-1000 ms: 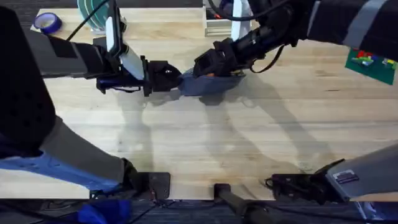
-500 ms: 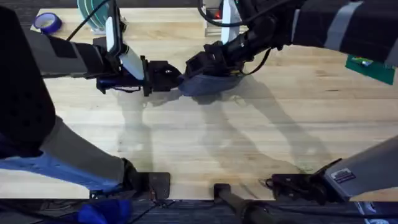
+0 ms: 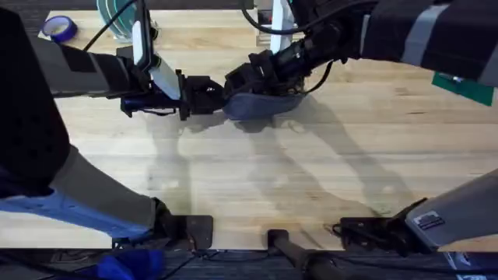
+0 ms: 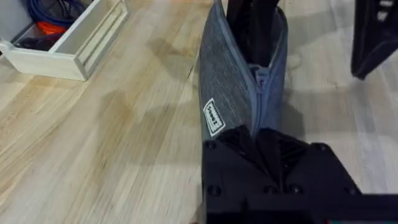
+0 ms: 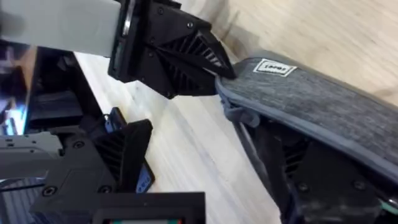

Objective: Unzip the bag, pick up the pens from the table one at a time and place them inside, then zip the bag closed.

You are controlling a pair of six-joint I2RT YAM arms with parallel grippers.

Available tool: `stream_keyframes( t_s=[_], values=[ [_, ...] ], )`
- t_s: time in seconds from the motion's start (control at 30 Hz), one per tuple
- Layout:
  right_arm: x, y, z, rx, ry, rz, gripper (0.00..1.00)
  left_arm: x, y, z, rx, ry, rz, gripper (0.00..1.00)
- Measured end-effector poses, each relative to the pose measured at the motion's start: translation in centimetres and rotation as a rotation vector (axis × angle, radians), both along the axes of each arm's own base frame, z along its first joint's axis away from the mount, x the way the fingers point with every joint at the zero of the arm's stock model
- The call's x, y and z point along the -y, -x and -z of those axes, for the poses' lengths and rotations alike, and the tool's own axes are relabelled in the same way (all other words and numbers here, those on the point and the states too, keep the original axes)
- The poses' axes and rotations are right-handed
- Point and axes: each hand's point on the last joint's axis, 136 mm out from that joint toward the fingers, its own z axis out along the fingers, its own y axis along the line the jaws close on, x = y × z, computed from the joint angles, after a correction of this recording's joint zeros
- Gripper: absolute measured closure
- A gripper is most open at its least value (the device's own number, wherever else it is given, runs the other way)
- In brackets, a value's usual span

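Your left gripper point(image 3: 220, 99) jaws tight on the bag point(image 3: 261, 105) end; one right gripper point(image 3: 237, 80) jaw inside, state unclear.

The overhead camera looks down and forward over the counter point(image 3: 257, 179); both wrist cameras sit close, sharing the bag point(image 4: 239, 93) between them.

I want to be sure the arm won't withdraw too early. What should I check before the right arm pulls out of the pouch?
1. Left tool shut on the bag's end: ok.
2. Zipper open: ok; the zipper slider sits near the left tool, and the mouth gapes beyond it.
3. Right tool at the mouth: ok; it reaches inside.
4. Pen released inside: cannot tell.
5. Bag supported by the left tool: ok.
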Motion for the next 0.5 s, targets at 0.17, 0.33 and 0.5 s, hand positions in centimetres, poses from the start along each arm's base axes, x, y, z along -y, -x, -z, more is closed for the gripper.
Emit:
stream_keyframes(
  t_s=[0.17, 0.33, 0.5],
  values=[
    [-0.3, 0.4, -0.4, -0.022, -0.033, -0.017, 0.004, 0.0, 0.0, 0.0, 0.0, 0.0, 0.0, 0.959],
    [-0.5, 0.8, -0.8, -0.04, -0.06, -0.034, 0.005, 0.0, 0.0, 0.0, 0.0, 0.0, 0.0, 0.959],
    [-0.6, 1.1, -1.2, -0.057, -0.087, -0.046, 0.005, 0.0, 0.0, 0.0, 0.0, 0.0, 0.0, 0.959]
  ],
)
